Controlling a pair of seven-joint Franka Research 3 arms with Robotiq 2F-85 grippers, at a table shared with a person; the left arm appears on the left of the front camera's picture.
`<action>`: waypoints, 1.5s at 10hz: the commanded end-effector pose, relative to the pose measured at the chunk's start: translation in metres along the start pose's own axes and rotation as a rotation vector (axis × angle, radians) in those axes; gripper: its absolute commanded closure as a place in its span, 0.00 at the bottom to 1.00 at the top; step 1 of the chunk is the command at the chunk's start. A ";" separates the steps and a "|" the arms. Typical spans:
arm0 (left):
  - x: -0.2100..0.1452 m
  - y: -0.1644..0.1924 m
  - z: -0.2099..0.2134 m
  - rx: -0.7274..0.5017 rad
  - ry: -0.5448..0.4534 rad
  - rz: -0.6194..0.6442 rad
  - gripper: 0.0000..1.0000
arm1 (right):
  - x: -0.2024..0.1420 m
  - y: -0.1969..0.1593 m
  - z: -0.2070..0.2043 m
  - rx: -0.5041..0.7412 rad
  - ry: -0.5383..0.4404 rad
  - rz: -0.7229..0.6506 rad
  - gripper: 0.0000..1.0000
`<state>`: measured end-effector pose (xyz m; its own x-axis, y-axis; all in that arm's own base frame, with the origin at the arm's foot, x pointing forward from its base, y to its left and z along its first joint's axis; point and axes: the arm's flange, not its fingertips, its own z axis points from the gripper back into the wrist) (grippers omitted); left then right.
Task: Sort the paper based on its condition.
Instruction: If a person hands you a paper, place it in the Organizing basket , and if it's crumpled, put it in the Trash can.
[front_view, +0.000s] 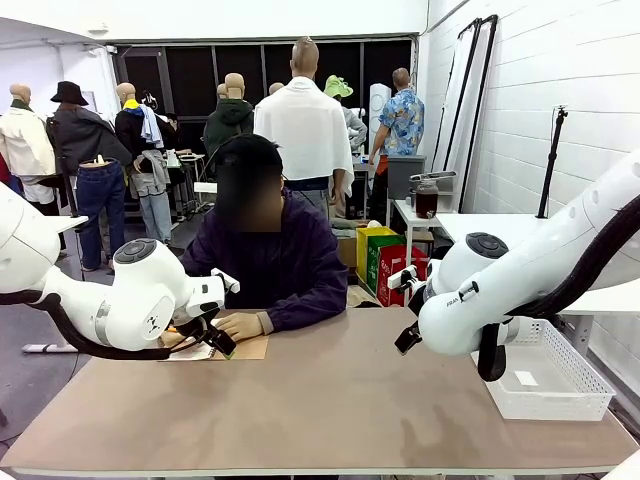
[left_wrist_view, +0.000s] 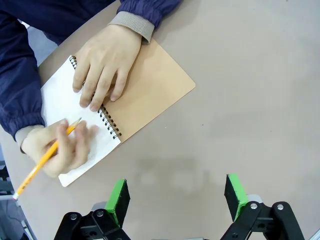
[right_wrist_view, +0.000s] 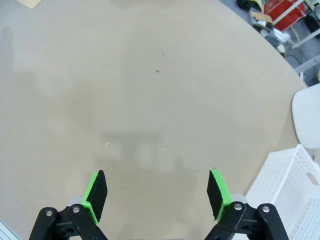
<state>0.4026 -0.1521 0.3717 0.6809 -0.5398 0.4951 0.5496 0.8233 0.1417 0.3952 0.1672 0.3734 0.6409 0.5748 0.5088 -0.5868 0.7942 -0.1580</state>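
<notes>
In front, a person (front_view: 285, 265) writes in a notebook (front_view: 250, 349); sorting has not started, I think. The left gripper (left_wrist_view: 176, 197) hangs wide open, empty, near the paper (left_wrist_view: 56, 99), a flat clean page bound in there. The right gripper (right_wrist_view: 157, 192) gapes empty by the basket (right_wrist_view: 280, 200). Next, a sheet must come loose.

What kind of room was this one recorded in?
Probably a robotics lab or workshop: the left arm and right arm share a table with a seated person, beside a bare painted block wall and coloured shopping bags.
</notes>
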 end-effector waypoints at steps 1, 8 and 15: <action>0.000 0.001 0.000 0.000 0.000 0.003 0.00 | 0.000 0.000 0.000 0.000 0.000 0.000 0.00; 0.000 0.000 0.000 0.000 0.000 0.000 0.00 | 0.000 0.000 0.000 0.000 0.000 0.000 0.00; 0.031 -0.006 0.122 -0.002 -0.063 -0.017 0.00 | 0.030 -0.005 0.122 0.070 -0.114 0.079 0.00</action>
<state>0.3697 -0.1513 0.4797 0.6288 -0.5446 0.5549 0.5522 0.8153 0.1744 0.3617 0.1660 0.4826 0.5555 0.5847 0.5912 -0.6272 0.7614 -0.1637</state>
